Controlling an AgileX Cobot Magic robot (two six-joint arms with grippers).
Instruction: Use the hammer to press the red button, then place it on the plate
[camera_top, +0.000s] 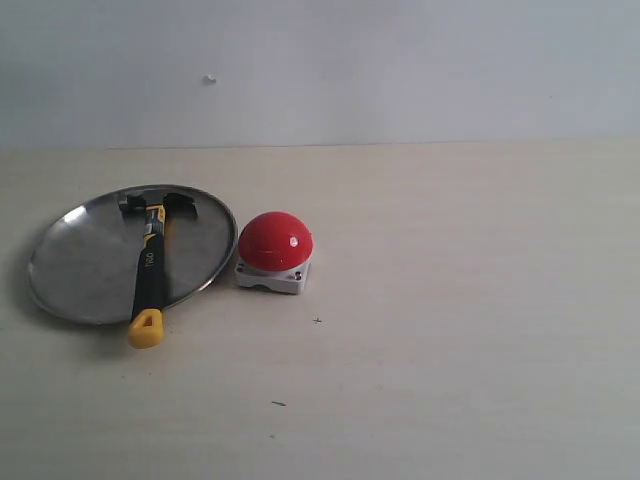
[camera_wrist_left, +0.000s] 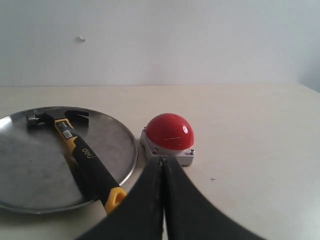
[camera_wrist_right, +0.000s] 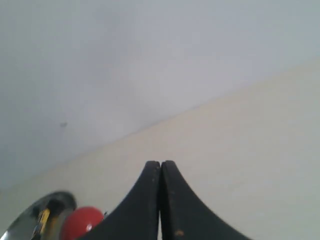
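Plainly, the hammer (camera_wrist_left: 84, 157) lies on the plate (camera_wrist_left: 30, 170), beyond the left claw (camera_wrist_left: 162, 161).

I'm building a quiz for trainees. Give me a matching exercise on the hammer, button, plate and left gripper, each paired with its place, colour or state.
1. hammer
2. button
3. plate
4. left gripper

a. shut, empty
b. red, beside the plate
c. lying in the plate, yellow end over the rim
d. silver, under the hammer

Pairs: 1-c, 2-b, 3-d, 4-a
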